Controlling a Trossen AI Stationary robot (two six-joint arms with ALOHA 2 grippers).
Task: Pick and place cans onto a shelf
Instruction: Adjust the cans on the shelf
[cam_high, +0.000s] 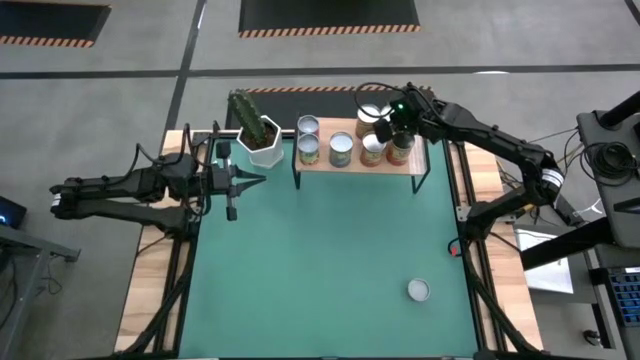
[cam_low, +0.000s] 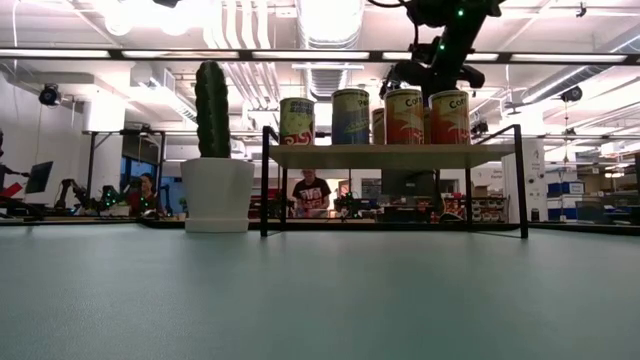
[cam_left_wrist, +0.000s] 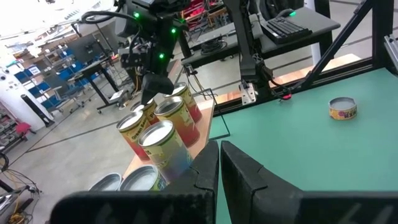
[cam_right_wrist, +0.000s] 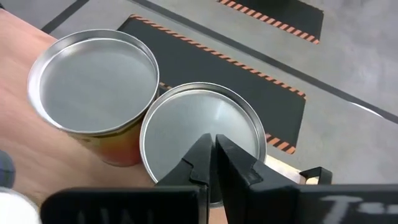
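**Last can lying far from the right gripper**

The right gripper (cam_high: 385, 128) is hovering shut and empty over the cans (cam_high: 340, 150) standing on the shelf (cam_high: 415, 165). One can (cam_high: 418, 290) is sitting on the table (cam_high: 320, 270), well apart and toward the near right side, axis upright as far as can be told. The right arm is nearer, reaching out over the shelf. The left gripper (cam_high: 258, 181) is waiting shut and empty beside the pot (cam_high: 263, 140).

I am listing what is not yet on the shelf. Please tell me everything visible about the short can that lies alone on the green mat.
The lone can is short and flat, with a silvery metal top and a yellowish label with red print on its side. It stands upright on the green mat, toward the table's front right, far from the shelf. Nothing touches it but the mat; no gripper is near.
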